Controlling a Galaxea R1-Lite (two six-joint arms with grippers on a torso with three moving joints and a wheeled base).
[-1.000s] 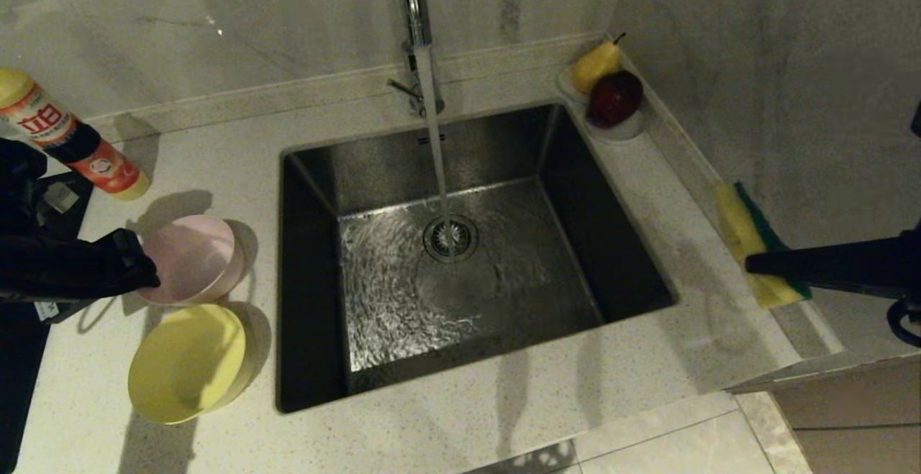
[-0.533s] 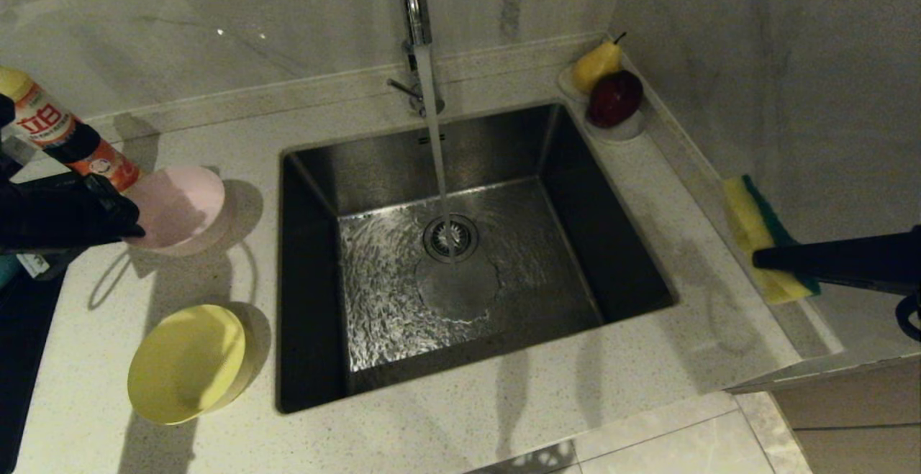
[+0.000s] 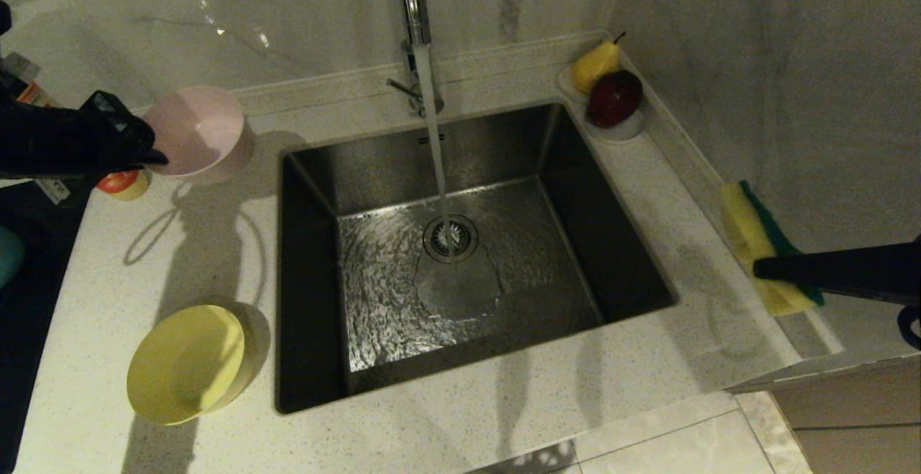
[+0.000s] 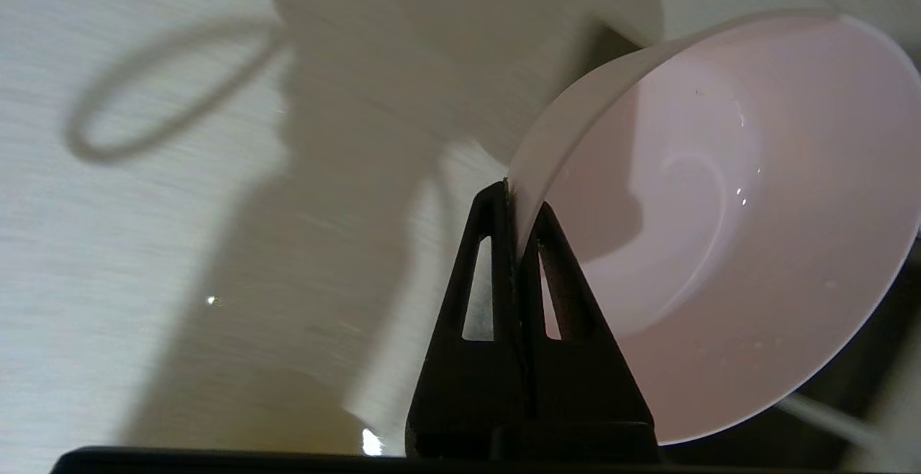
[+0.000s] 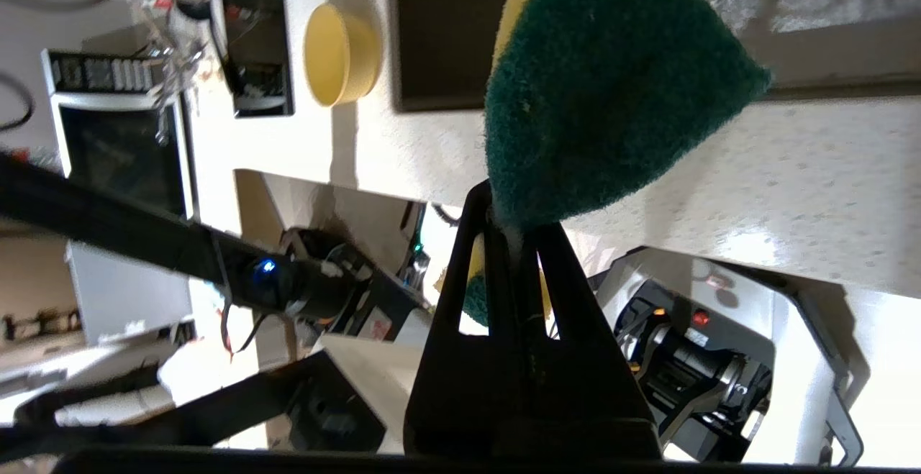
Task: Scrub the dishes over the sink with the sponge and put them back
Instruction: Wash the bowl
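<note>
L hand (image 3: 147, 152): clamped on pink bowl (image 3: 201, 129) rim, held above desk (image 3: 180, 244), left of sink (image 3: 446, 258).
Risk: thin rim grip, bowl may slip w/ tilt.
R hand (image 3: 763, 267): pinching sponge (image 3: 748, 233), right of sink.

left claw (image 3: 147, 149) clamped, right claw (image 3: 763, 267) clamped

left gripper (image 3: 147, 150) holds pink bowl (image 3: 198, 129) | right gripper (image 3: 759, 267) holds sponge (image 3: 748, 233)
</note>
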